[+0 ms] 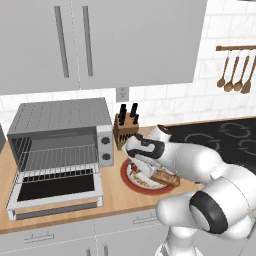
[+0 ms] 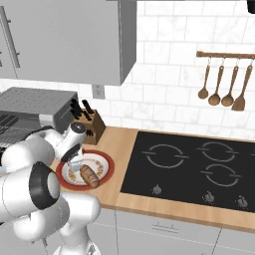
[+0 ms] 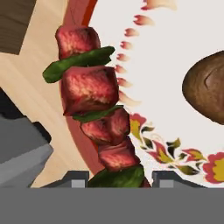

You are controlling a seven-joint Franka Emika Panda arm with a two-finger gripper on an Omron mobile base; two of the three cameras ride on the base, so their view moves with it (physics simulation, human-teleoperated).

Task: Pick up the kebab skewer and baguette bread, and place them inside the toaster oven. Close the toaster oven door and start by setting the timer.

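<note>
Kebab skewer (image 3: 98, 109) lies along the plate's (image 3: 175, 52) rim edge nearest the toaster oven (image 1: 60, 135), its long axis running straight away from the pincer (image 3: 118, 178), whose jaws look narrowed on its near end.

The white arm (image 1: 200, 170) bends low and forward, wrist turned down, and the gripper (image 3: 118, 178) has its two dark fingertips (image 3: 78, 178) drawn in close.

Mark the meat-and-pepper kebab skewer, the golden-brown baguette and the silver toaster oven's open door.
Kebab skewer (image 3: 92, 89), hand view: large middle meat chunk.
Baguette (image 1: 165, 177), left base view: crust.
Toaster oven door (image 1: 56, 187), left base view: dark glass.
</note>
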